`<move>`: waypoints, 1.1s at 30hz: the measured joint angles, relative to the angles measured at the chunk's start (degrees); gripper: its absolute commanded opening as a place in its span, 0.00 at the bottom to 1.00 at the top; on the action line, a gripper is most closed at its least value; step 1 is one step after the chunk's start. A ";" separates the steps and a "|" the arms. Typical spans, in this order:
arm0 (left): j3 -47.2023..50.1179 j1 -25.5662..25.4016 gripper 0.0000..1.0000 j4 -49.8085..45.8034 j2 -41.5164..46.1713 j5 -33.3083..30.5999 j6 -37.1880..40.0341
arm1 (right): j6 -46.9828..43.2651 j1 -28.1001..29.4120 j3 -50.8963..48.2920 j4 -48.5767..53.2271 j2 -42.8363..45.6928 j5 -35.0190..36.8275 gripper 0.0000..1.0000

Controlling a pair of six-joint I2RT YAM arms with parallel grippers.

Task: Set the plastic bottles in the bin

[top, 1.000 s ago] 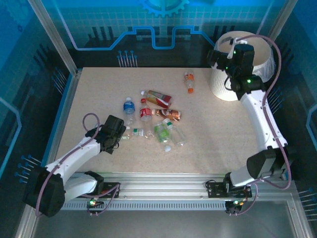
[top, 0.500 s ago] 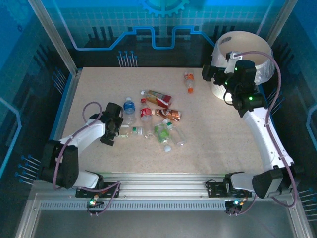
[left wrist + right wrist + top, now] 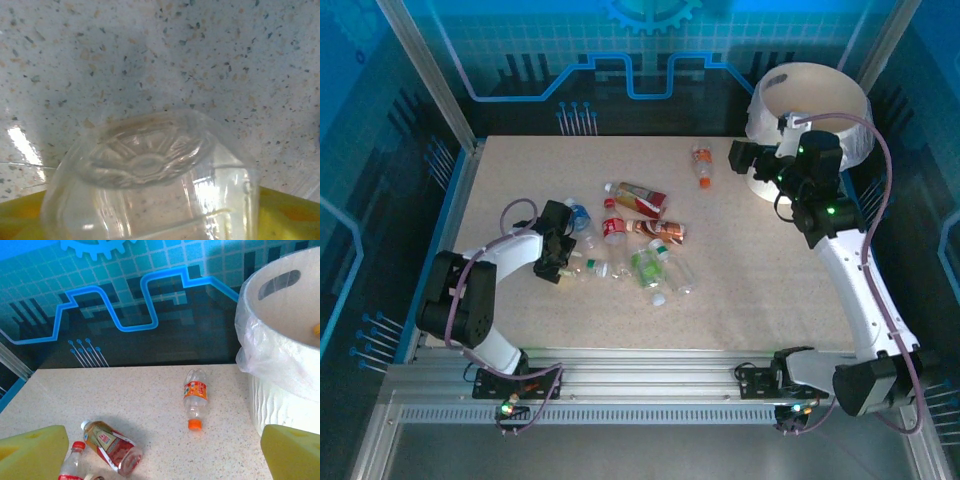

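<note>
Several plastic bottles lie in a heap mid-table: a blue-labelled one (image 3: 580, 220), a red-capped one (image 3: 613, 228), a green one (image 3: 645, 265). A red-labelled bottle of amber liquid (image 3: 638, 197) (image 3: 111, 446) lies behind them. An orange-capped bottle (image 3: 702, 165) (image 3: 195, 399) lies alone near the bin (image 3: 810, 110) (image 3: 285, 355). My left gripper (image 3: 564, 263) (image 3: 150, 220) is closing on a clear bottle (image 3: 588, 266) (image 3: 145, 165) lying on the table, its base facing the camera between the yellow pads (image 3: 290, 215). My right gripper (image 3: 745, 158) (image 3: 165, 460) hangs open beside the bin, nothing between its pads (image 3: 30, 450).
The white bin stands at the back right corner, lined with a bag. Aluminium rails frame the table (image 3: 740, 300) on the left and along the near edge. Bare tabletop lies between the bottle heap and the right arm.
My left gripper has reached right to the clear bottle at the heap's left edge and is closing round it. My right gripper has swung from over the bin to the table side of it.
</note>
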State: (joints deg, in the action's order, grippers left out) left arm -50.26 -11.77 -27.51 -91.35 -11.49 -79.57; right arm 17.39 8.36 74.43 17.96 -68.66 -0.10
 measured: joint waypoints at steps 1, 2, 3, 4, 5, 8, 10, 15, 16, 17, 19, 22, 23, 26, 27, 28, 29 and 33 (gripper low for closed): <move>0.00 0.00 0.64 0.22 0.00 0.00 0.17 | -0.22 0.00 -0.28 0.00 0.20 -0.42 1.00; 0.00 0.00 0.62 0.46 0.07 -0.02 0.42 | -0.59 0.07 -0.87 0.00 0.52 -0.94 1.00; 0.00 0.02 0.60 0.59 0.13 -0.04 0.72 | -0.59 0.09 -0.92 0.00 0.55 -1.09 1.00; 0.00 0.04 0.59 0.66 0.39 -0.20 1.05 | -0.98 0.17 -1.38 0.00 0.74 -2.14 1.00; 0.02 0.04 0.58 0.66 0.57 -0.33 1.40 | -1.03 0.22 -1.60 0.02 0.85 -2.67 1.00; 0.85 0.11 0.56 1.03 2.38 -1.33 2.19 | -1.18 0.26 -2.25 -0.02 1.22 -4.09 1.00; 2.25 0.15 0.55 2.10 4.42 -1.79 3.39 | -1.20 0.26 -2.75 0.00 1.62 -4.90 1.00; 7.43 0.22 0.54 7.52 11.32 -1.66 8.74 | -0.72 0.28 -4.11 -0.28 3.15 -7.15 1.00; 8.24 0.22 0.54 8.55 12.66 -1.46 9.79 | -0.39 0.28 -4.59 -0.37 3.52 -7.63 1.00; 9.31 0.22 0.53 10.23 14.25 -1.03 11.08 | 0.44 0.31 -5.38 -0.98 3.98 -8.15 1.00; 11.28 0.26 0.51 13.53 17.14 0.24 13.09 | 2.25 0.37 -6.99 -2.21 4.68 -9.27 1.00; 13.53 0.24 0.49 17.66 21.92 1.97 15.78 | 5.64 0.63 -9.40 -3.96 4.96 -10.78 1.00; 13.64 0.09 0.49 18.40 23.32 2.27 16.68 | 6.56 1.01 -10.01 -4.33 4.92 -11.15 1.00; 13.60 -1.05 0.48 20.37 26.73 2.43 18.84 | 8.66 2.27 -11.04 -5.70 4.68 -11.87 1.00; 13.42 -1.66 0.48 20.52 27.52 2.40 19.71 | 9.07 2.67 -11.13 -6.12 4.55 -12.09 1.00; 13.00 -2.43 0.47 20.59 28.24 2.36 20.48 | 9.62 3.15 -11.15 -6.56 4.39 -12.41 1.00; 12.28 -3.32 0.48 20.48 28.61 2.29 21.49 | 10.23 3.72 -11.17 -7.23 4.17 -12.59 1.00; 6.36 -8.92 0.47 20.46 28.72 1.92 25.81 | 12.72 7.39 -12.70 -10.78 2.69 -13.18 1.00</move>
State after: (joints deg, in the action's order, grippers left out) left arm -43.90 -20.69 -7.05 -62.63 -9.56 -53.76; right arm 30.11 15.75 61.73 7.18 -65.98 -13.28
